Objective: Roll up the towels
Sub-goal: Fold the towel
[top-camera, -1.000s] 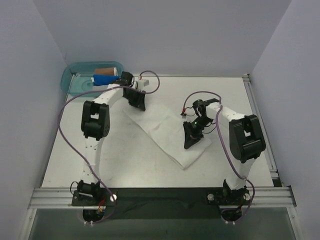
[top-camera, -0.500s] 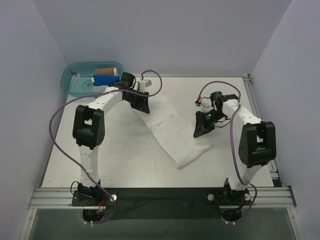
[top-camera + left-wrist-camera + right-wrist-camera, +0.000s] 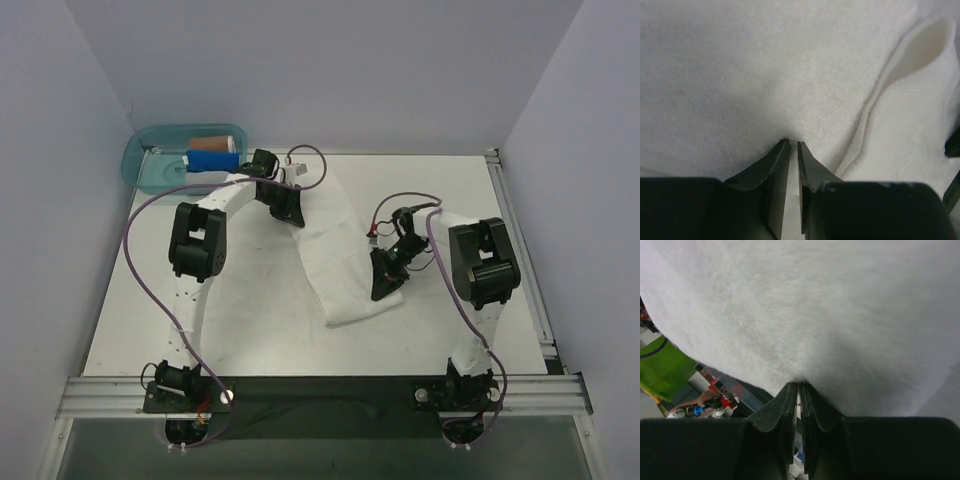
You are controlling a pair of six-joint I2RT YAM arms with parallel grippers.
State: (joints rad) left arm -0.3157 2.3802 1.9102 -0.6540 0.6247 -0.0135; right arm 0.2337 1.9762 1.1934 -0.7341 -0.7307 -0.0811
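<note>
A white towel lies on the table as a long folded strip, running from the back centre toward the near middle. My left gripper is at its far end, jaws slightly open on the cloth; in the left wrist view the gripper touches the towel, and a folded hem runs to the right. My right gripper is at the right edge of the strip's near end. In the right wrist view the gripper is shut on a lifted towel edge.
A teal bin stands at the back left corner, holding a rolled blue towel and a brown one. Walls close in the table on three sides. A metal rail runs along the near edge.
My right gripper has moved down and the towel's near end has shifted left, so the strip now lies more lengthwise. My left gripper has shifted slightly right, still at the far end, not holding it yet.
</note>
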